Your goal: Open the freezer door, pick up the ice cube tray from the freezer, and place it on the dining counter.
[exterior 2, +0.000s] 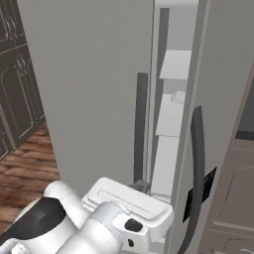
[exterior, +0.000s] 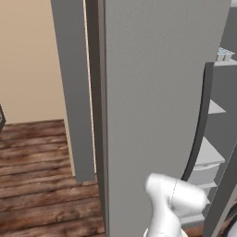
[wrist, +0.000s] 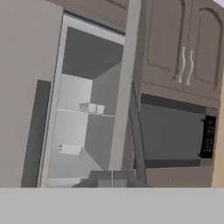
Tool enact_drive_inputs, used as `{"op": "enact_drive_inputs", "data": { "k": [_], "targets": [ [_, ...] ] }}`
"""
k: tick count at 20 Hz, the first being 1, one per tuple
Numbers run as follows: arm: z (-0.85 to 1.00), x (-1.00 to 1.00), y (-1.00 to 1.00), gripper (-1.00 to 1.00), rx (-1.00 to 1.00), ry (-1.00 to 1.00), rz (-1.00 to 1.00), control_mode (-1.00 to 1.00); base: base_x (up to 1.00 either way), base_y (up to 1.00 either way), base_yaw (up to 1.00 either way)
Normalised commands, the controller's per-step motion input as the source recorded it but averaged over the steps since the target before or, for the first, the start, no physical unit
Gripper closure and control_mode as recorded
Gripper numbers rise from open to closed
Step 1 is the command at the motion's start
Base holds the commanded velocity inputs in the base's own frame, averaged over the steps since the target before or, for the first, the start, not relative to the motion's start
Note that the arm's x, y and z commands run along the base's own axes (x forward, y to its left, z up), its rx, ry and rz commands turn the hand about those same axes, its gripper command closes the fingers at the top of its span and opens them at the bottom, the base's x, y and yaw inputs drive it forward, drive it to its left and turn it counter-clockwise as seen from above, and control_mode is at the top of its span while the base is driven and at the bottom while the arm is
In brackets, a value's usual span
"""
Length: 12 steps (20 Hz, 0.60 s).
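The freezer door (exterior 2: 223, 99) stands ajar on the right, seen nearly edge-on (wrist: 124, 87), with its dark curved handle (exterior 2: 198, 163) facing me. Through the gap the freezer (wrist: 87, 70) shows pale grey shelves (exterior 2: 171, 119). The ice cube tray (wrist: 91, 107), small, pale and gridded, lies on an upper shelf, also at the top right of the left base view (exterior: 224, 54). My gripper (wrist: 112, 178) is shut with nothing between its fingertips, low in the gap beside the door's edge (exterior 2: 141, 187). The dining counter is out of view.
The adjoining grey panel (exterior: 157, 115) with a dark straight handle (exterior 2: 141, 124) closes the left side. A second small pale object (wrist: 70, 149) lies on a lower shelf. A microwave (wrist: 175, 135) and brown wall cabinets (wrist: 183, 48) are right of the door; wood floor (exterior: 37, 185) is left.
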Motion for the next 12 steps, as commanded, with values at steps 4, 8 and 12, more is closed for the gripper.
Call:
{"op": "enact_drive_inputs", "data": {
  "k": [4, 8, 12],
  "targets": [
    [0.16, 0.00, 0.74, 1.00, -0.05, 0.05, -0.29, -1.00, 0.00, 0.00, 0.00],
    [0.02, 0.22, 0.83, -1.00, -0.09, 0.01, -0.28, -1.00, 0.00, 0.00, 0.00],
    [0.03, 0.53, 0.34, -1.00, 0.00, 0.00, -0.21, -1.00, 0.00, 0.00, 0.00]
  ]
}}
